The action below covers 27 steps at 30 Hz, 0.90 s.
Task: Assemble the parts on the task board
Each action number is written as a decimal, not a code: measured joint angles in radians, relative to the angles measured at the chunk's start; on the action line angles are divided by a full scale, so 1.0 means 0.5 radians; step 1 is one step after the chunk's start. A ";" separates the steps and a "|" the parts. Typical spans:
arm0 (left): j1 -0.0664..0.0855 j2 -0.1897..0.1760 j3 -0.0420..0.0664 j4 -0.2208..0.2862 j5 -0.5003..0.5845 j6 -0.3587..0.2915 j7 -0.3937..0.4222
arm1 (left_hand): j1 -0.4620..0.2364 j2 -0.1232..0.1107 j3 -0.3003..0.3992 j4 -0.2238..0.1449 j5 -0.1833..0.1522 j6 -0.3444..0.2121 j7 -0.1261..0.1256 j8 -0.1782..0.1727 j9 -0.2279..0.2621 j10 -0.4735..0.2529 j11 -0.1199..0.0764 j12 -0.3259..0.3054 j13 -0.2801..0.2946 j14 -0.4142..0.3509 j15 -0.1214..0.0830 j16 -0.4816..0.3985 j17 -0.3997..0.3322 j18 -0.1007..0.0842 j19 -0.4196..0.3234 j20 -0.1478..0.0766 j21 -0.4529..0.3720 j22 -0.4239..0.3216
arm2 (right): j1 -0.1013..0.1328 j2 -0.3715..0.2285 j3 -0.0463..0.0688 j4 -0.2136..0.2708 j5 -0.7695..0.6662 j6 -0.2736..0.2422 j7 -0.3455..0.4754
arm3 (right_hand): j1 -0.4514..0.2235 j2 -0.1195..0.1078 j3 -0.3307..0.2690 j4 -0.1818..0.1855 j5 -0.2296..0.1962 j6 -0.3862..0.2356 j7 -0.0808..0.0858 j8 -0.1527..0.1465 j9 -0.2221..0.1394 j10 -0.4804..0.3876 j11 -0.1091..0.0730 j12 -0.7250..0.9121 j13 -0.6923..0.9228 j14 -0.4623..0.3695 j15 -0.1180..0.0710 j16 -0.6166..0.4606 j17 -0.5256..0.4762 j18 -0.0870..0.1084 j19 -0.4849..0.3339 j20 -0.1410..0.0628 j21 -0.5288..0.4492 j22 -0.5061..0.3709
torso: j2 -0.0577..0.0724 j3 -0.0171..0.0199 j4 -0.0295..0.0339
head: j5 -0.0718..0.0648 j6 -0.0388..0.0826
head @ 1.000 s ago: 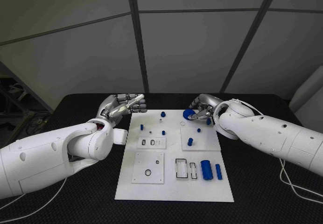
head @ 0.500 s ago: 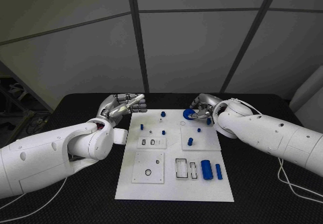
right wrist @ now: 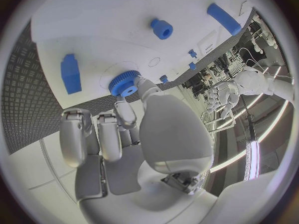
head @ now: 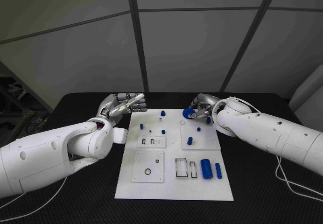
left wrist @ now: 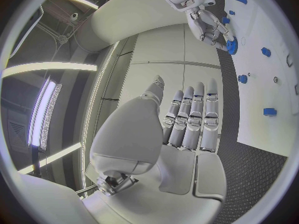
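At the far right corner of the task board (head: 173,186), your right hand (head: 202,106) pinches a blue gear (right wrist: 124,82) between thumb and fingertip, holding it just above the board's surface beside a faint round seat. Your left hand (head: 123,106) hovers off the board's far left corner, fingers straight and close together, holding nothing. Other blue parts stand along the far half of the board: a peg (head: 163,113) near the far edge and a short post (head: 190,141) nearer the middle; two blue cylinders (head: 207,169) lie at the near right. The step in hand appears to be seating the gear. To do it well, keep the gear's face level with the board, centre its hub over the seat, then lower straight down. Whether the gear already touches the board cannot be told.
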 measured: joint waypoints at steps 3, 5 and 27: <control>0.000 -0.001 0.000 0.000 0.000 0.000 -0.001 | 0.000 0.000 0.000 0.000 0.000 0.000 0.000 0.000 0.000 0.000 0.000 0.000 0.000 0.000 0.000 0.000 0.000 0.000 0.000 0.000 0.000 0.000 | 0.003 0.000 0.002 0.000 0.000 0.007 0.000 | 0.019 0.020 0.021 -0.009 0.000 0.055 -0.003 0.031 0.002 0.013 -0.006 0.015 0.016 0.000 0.000 0.000 0.000 0.000 0.000 0.000 0.005 0.000 | 0.000 0.0002 0.000 | 0.000 -0.001; 0.000 -0.002 0.000 0.000 0.000 0.000 -0.002 | 0.000 0.000 0.000 0.000 0.000 0.000 0.000 0.000 0.000 0.000 0.000 0.000 0.000 0.000 0.000 0.000 0.000 0.000 0.000 0.000 0.000 0.000 | 0.003 0.000 0.002 0.001 0.000 0.008 0.000 | 0.027 0.042 0.041 -0.012 0.002 0.099 -0.011 0.046 0.003 0.027 -0.021 0.030 0.033 0.000 0.000 0.000 0.000 0.000 0.000 0.000 0.005 0.000 | 0.000 0.0004 0.000 | 0.000 -0.002; 0.000 -0.006 0.000 0.003 0.000 0.001 -0.008 | -0.008 0.008 0.006 -0.006 0.000 0.000 0.000 0.001 0.000 0.000 0.000 -0.008 0.000 0.000 0.000 0.000 0.001 0.000 0.000 0.000 0.000 -0.002 | -0.008 -0.075 -0.005 0.251 -0.138 -0.318 0.027 | 0.076 0.092 0.146 -0.069 -0.010 0.225 -0.022 0.100 0.010 0.127 -0.078 0.122 0.158 0.000 -0.043 0.016 0.001 0.000 0.000 -0.036 0.037 0.000 | -0.002 0.0012 -0.002 | 0.002 0.014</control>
